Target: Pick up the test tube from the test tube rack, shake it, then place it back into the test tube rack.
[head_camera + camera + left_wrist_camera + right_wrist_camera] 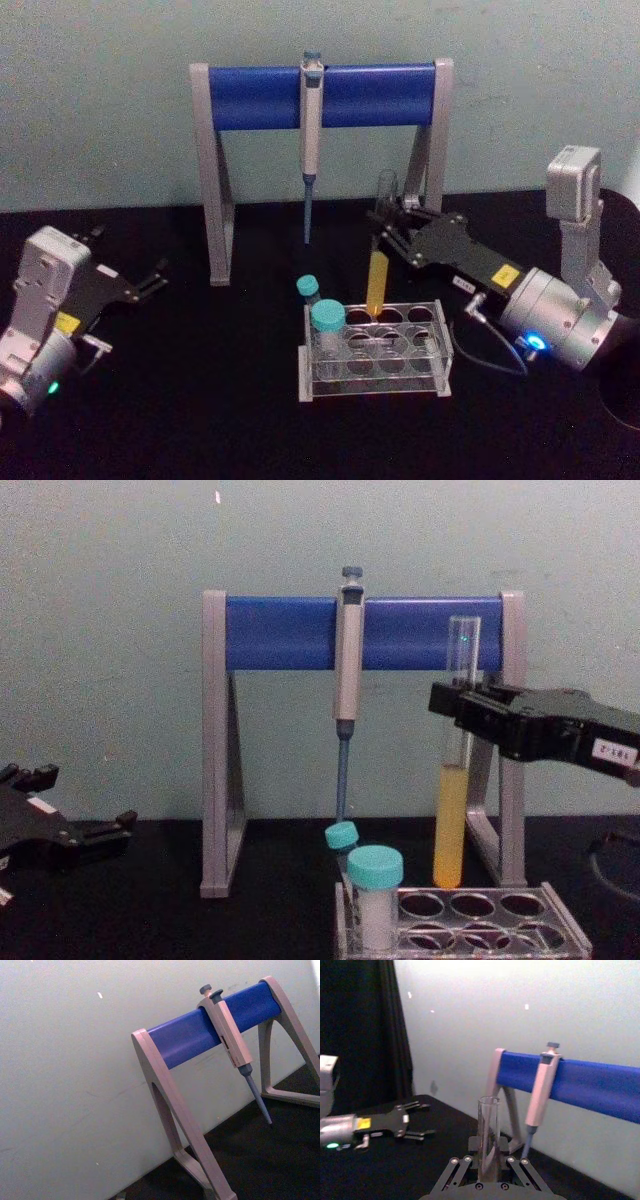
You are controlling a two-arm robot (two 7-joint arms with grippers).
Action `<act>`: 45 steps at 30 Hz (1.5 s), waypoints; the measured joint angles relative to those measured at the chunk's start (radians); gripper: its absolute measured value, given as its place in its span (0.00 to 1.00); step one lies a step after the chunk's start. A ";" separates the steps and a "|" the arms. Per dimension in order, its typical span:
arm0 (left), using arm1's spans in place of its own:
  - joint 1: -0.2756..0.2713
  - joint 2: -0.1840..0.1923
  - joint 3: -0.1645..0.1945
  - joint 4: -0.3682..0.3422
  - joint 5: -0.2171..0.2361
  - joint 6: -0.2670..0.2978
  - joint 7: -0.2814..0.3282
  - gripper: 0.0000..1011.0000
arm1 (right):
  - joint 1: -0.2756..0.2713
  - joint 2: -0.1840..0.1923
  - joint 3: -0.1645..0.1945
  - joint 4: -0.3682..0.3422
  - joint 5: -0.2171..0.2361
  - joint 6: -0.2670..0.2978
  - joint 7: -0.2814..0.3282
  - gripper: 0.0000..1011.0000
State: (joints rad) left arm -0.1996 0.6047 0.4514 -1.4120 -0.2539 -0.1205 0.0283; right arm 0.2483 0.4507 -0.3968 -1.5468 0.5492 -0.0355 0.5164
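Yellow liquid fills the lower part of the tall, slender clear glass test tube [377,285], which stands upright, clenched between the fingers of the right tool [384,225]. The grip sits above the liquid, and the open mouth rises over the tool. The round bottom hangs at a back-row hole of the low clear plastic test tube rack [370,390]; contact cannot be told. Two teal-capped white vials [327,325] stand at the rack's left end. The left tool [130,255] hovers spread wide just above the black tabletop [200,410], well apart from the rack.
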 joint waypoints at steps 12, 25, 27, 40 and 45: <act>0.000 0.000 0.000 0.000 0.000 0.000 0.000 0.99 | 0.015 -0.004 0.024 0.029 -0.008 -0.011 -0.025 0.22; 0.000 0.000 0.000 0.000 0.000 0.000 0.000 0.99 | 0.011 -0.005 0.032 0.028 -0.009 -0.013 -0.025 0.22; 0.000 0.000 0.000 0.000 0.000 0.000 0.000 0.99 | 0.011 -0.006 0.032 0.028 -0.009 -0.012 -0.025 0.22; 0.000 0.000 0.000 0.000 0.000 0.000 0.000 0.99 | 0.008 -0.007 0.032 0.028 -0.009 -0.010 -0.021 0.22; 0.000 0.000 0.000 0.000 0.000 0.000 0.000 0.99 | 0.006 -0.006 0.031 0.026 -0.008 -0.009 -0.021 0.22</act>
State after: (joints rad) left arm -0.1995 0.6047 0.4514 -1.4120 -0.2539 -0.1205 0.0283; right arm 0.2540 0.4444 -0.3656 -1.5205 0.5407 -0.0447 0.4957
